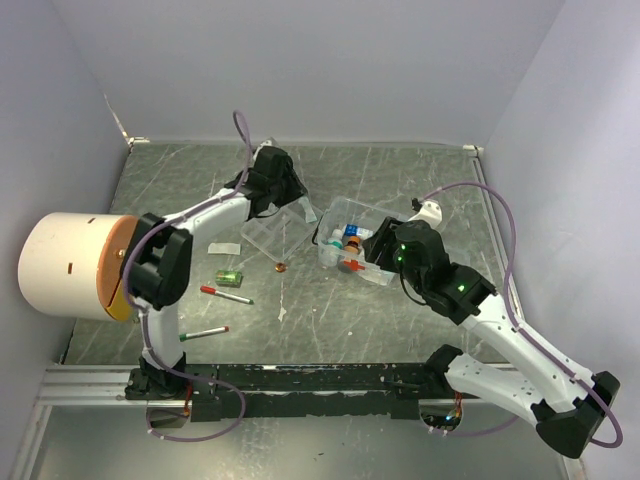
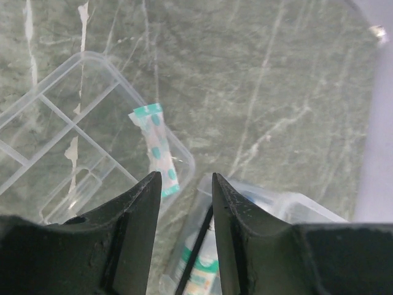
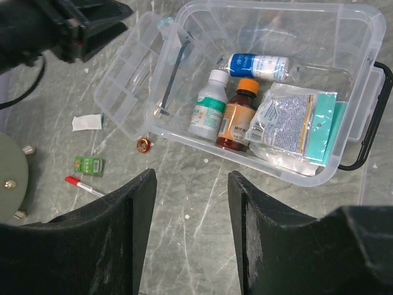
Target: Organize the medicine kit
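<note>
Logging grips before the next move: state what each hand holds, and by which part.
Neither holds anything. The left hand is open and empty near the divided tray; the right hand, open and empty near the clear box.

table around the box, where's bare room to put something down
Bare: the far strip behind the tray and box; the near middle in front of the box, between the pens and the right arm. Crowded: left of the tray, with two packets and the pens beside the cylinder.
</note>
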`<act>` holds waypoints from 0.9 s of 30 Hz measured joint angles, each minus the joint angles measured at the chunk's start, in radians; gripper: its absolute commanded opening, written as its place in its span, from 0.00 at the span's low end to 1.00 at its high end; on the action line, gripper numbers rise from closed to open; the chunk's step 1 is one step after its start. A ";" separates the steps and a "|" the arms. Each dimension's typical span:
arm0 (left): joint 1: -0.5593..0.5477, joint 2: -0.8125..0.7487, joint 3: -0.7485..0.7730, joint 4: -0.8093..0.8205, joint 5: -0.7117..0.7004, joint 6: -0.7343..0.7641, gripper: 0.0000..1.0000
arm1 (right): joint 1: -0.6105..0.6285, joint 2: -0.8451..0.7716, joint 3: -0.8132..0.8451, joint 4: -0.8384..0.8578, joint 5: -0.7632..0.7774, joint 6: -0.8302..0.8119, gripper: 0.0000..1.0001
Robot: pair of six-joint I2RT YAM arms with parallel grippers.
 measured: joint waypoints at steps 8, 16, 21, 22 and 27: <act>0.000 0.189 0.052 -0.045 0.009 0.015 0.46 | 0.000 0.002 -0.006 0.013 -0.015 0.000 0.50; 0.001 0.236 0.088 -0.055 0.002 0.022 0.35 | 0.000 0.016 -0.009 0.018 -0.026 0.001 0.50; 0.001 0.259 0.119 -0.085 -0.024 0.018 0.30 | 0.000 0.016 -0.013 0.019 -0.027 0.001 0.50; 0.001 0.259 0.120 -0.089 -0.027 0.018 0.30 | 0.000 0.016 -0.014 0.019 -0.027 0.001 0.50; 0.001 0.236 0.105 -0.100 -0.039 0.023 0.36 | 0.000 0.016 -0.016 0.019 -0.027 0.001 0.50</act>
